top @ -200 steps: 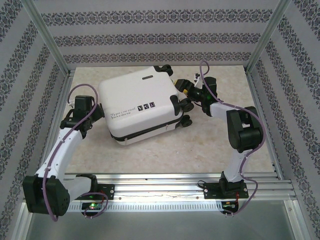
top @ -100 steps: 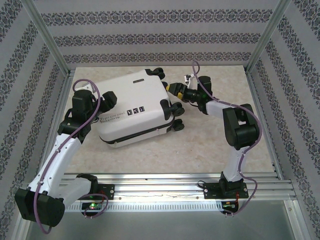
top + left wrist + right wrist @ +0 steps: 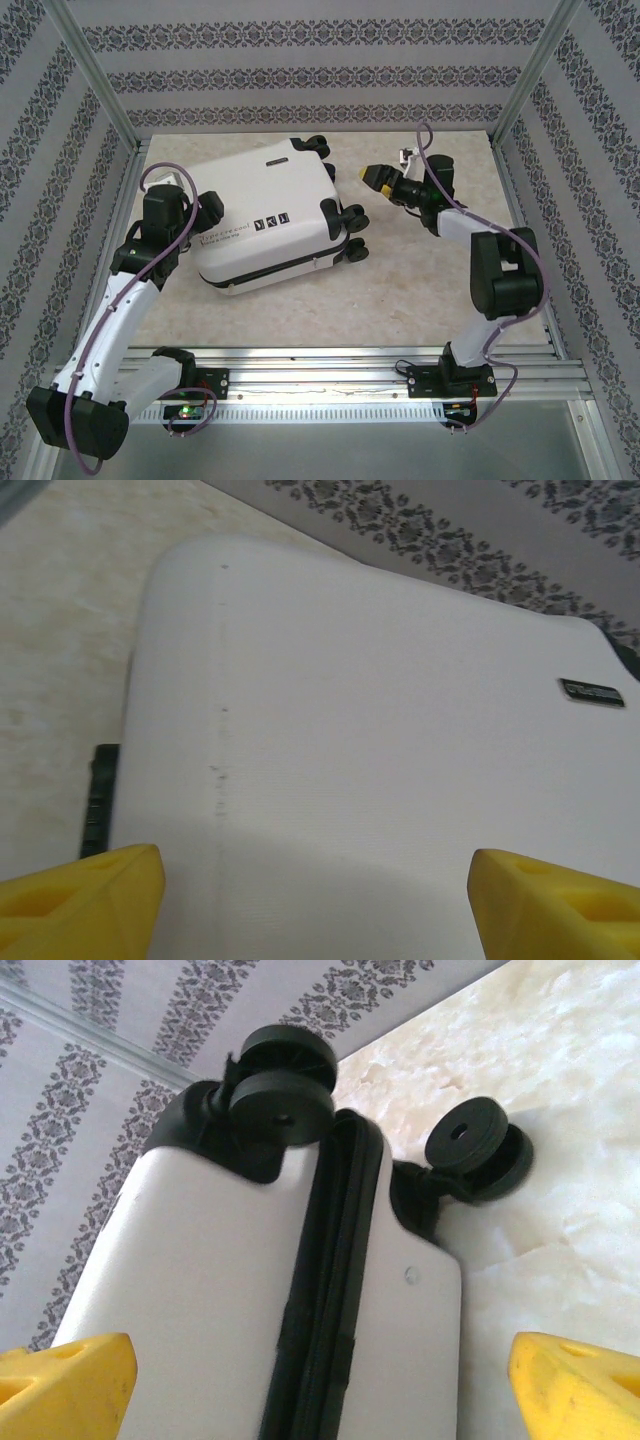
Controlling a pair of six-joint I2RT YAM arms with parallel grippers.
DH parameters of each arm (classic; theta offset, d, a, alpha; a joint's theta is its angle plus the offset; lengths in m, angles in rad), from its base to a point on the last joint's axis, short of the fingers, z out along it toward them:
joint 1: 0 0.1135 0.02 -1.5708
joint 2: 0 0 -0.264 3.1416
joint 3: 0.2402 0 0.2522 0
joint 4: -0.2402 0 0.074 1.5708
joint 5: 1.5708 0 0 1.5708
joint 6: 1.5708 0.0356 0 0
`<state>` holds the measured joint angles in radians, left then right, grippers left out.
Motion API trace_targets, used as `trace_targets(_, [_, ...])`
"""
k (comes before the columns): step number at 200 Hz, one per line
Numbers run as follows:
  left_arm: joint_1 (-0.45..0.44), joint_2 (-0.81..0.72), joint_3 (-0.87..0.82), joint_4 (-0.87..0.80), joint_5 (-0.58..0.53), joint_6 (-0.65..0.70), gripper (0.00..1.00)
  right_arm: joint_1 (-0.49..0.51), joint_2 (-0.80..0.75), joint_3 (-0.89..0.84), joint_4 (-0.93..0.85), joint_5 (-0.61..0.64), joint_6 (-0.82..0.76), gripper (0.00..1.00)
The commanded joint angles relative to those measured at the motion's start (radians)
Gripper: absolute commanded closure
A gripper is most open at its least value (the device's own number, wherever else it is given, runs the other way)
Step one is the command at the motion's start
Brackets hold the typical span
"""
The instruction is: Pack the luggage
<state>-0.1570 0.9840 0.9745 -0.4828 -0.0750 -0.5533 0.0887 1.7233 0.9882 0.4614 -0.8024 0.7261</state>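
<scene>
One luggage (image 3: 262,222) lying flat, long axis roughly left-right, wheels (image 3: 350,232) rightward

Left tool (image 3: 315,880) gapes wide — white luggage (image 3: 380,730) shell ahead.

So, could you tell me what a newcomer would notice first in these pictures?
The closed white luggage lies flat left of centre on the table, its black caster wheels pointing right. The left end effector is open at its left edge, yellow fingers spread over the shell, while the right end effector hangs open beside the wheeled end, apart from it.
</scene>
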Motion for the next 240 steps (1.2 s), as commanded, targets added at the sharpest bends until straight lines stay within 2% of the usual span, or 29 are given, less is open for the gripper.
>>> trace_targets(1, [0.011,-0.006,0.03,-0.087,-0.07,0.038,0.2,0.0,-0.116,-0.065,-0.045,0.037,-0.078,0.05])
trace_targets(45, [0.069,-0.018,-0.012,-0.091,-0.048,0.02,0.19,0.024,-0.33,-0.228,-0.146,0.117,-0.162,0.05])
trace_targets(70, [0.115,-0.008,-0.041,-0.065,-0.002,0.006,0.18,0.068,-0.438,-0.333,-0.163,0.184,-0.189,0.05])
trace_targets(116, [0.212,0.02,-0.084,-0.056,0.013,-0.009,0.2,0.142,-0.589,-0.473,-0.137,0.2,-0.18,0.07])
trace_targets(141, [0.269,0.013,-0.121,-0.033,0.043,-0.029,0.2,0.209,-0.647,-0.526,-0.143,0.248,-0.205,0.1])
trace_targets(179, [0.288,-0.007,-0.187,-0.01,0.035,-0.058,0.21,0.281,-0.647,-0.542,-0.138,0.285,-0.23,0.15])
trace_targets(216, [0.287,-0.03,-0.247,0.0,0.047,-0.096,0.23,0.342,-0.551,-0.496,-0.098,0.279,-0.221,0.28])
trace_targets(240, [0.287,-0.077,-0.295,0.019,0.082,-0.139,0.25,0.37,-0.496,-0.48,-0.042,0.288,-0.202,0.31])
